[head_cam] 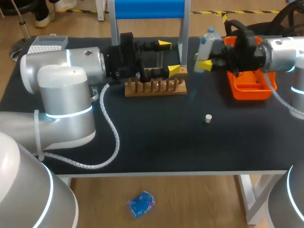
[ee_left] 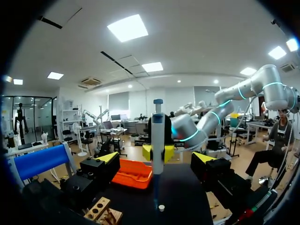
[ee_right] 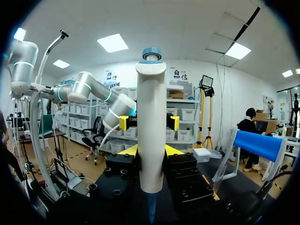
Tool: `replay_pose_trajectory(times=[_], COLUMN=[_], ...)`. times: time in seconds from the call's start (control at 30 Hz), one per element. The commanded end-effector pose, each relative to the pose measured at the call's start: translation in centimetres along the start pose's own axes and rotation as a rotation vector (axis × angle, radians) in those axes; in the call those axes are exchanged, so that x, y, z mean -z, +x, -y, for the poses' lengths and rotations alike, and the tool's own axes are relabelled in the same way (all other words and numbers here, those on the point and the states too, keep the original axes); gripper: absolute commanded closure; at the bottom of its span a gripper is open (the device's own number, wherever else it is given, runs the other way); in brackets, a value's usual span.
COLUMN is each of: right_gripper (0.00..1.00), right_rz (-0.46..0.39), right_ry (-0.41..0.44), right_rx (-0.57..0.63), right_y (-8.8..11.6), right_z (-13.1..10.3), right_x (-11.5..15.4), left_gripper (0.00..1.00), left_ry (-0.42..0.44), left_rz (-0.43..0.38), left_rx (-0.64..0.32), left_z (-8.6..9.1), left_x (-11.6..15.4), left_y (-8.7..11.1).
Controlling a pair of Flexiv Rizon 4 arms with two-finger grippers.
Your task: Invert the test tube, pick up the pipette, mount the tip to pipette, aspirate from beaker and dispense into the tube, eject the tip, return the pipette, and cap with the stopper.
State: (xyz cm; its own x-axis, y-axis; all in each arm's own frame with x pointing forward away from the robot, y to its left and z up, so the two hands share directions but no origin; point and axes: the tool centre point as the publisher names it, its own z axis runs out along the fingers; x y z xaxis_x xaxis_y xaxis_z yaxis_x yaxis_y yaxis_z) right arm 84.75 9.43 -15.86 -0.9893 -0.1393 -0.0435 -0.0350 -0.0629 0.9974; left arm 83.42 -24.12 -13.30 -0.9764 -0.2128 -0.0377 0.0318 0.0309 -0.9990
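Note:
A white pipette (head_cam: 207,40) with a blue cap stands upright in my right gripper (head_cam: 205,61), which is shut on its body near the orange tray (head_cam: 249,88). In the right wrist view the pipette (ee_right: 151,126) fills the gap between the fingers. My left gripper (head_cam: 169,57) is open above the wooden tube rack (head_cam: 156,88), with nothing between its fingers. From the left wrist, the open left gripper (ee_left: 156,157) faces the pipette (ee_left: 158,133). A small white stopper (head_cam: 208,118) lies on the black table. I cannot make out the test tube.
A blue-topped stand (head_cam: 147,9) rises behind the rack. A tip box (head_cam: 47,43) sits at the table's back left corner. My left arm's cable (head_cam: 111,137) loops over the table in front of the rack.

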Motion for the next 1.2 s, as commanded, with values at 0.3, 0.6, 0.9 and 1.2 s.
replay_pose_trajectory(times=[0.3, 0.6, 0.9, 1.2], right_gripper=[1.00, 1.00, 1.00, 1.00], right_rz=[-0.035, 0.035, 0.126, 0.194], right_ry=[0.000, 0.038, 0.073, 0.076], right_rx=[0.034, 0.063, 0.060, 0.057], right_y=[-2.3, -4.6, -6.8, -9.3], right_z=[-1.7, -2.9, -2.7, -2.1], right_x=[6.9, 12.7, 18.7, 23.2], left_gripper=[0.00, 0.00, 0.00, 0.00], left_ry=[0.005, 0.005, 0.005, 0.005], left_rz=[0.009, 0.009, 0.009, 0.009], left_rx=[-0.001, -0.001, -0.001, -0.001], left_z=[-0.1, -0.1, -0.1, -0.1], left_x=[-0.1, -0.1, -0.1, -0.1], left_y=[0.2, 0.2, 0.2, 0.2])
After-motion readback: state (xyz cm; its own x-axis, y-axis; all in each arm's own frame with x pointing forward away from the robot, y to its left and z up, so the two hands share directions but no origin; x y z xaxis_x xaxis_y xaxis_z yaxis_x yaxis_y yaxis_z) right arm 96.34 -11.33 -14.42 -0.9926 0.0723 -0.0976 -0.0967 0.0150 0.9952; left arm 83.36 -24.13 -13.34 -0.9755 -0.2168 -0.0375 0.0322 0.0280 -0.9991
